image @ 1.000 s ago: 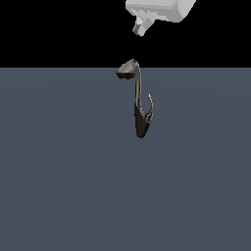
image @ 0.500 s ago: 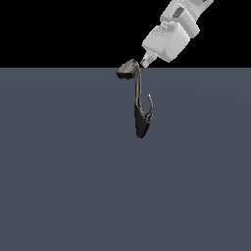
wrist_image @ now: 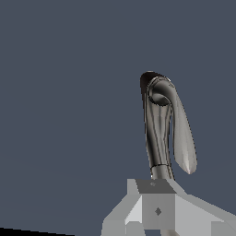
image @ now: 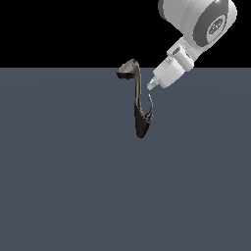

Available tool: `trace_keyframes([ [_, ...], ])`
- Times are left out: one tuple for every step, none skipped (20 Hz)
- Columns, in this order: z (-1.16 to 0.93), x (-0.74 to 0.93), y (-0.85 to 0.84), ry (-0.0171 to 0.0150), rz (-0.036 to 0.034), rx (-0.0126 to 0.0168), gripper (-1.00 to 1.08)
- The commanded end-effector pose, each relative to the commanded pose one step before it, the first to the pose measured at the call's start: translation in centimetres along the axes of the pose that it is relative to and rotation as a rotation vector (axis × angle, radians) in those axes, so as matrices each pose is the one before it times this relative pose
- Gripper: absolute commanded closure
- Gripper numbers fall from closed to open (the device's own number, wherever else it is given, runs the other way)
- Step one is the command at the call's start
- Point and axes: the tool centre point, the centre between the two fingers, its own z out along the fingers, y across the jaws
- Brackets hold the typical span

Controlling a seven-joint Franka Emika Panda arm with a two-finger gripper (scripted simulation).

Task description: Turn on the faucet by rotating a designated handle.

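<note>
Gripper (image: 151, 86) poised just above thin curved grey handle (image: 149, 105) of dark metallic faucet (image: 138, 100), ready to push; opening indiscernible, grasping nothing.

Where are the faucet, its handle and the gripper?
faucet (image: 137, 100): exterior view, middle of the slim neck.
handle (image: 150, 105): exterior view, on the thin curved lever beside the neck.
gripper (image: 151, 86): exterior view, tip of the white hand, just above the handle.

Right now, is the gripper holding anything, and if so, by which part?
Nothing is held. The gripper hangs just above the handle of the faucet, apart from it. Whether its fingers are open cannot be told.
</note>
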Motion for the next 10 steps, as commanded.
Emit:
trace_keyframes([
  [0.771, 1.375, -0.532, -0.01345, 0.05479, 0.01472, 1.08],
  [0.251, 0.454, -0.163, -0.00410, 0.01743, 0.00424, 1.08],
  [0.225, 0.406, -0.147, -0.00365, 0.01560, 0.00377, 1.08],
  [0.198, 0.360, -0.131, -0.00322, 0.01380, 0.00331, 1.08],
  [0.171, 0.313, -0.115, -0.00279, 0.01197, 0.00286, 1.08],
  [0.145, 0.265, -0.098, -0.00235, 0.01013, 0.00241, 1.08],
  [0.118, 0.218, -0.081, -0.00193, 0.00832, 0.00197, 1.08],
  [0.092, 0.169, -0.063, -0.00149, 0.00646, 0.00153, 1.08],
  [0.066, 0.119, -0.045, -0.00106, 0.00459, 0.00108, 1.08],
  [0.039, 0.073, -0.028, -0.00064, 0.00278, 0.00066, 1.08],
])
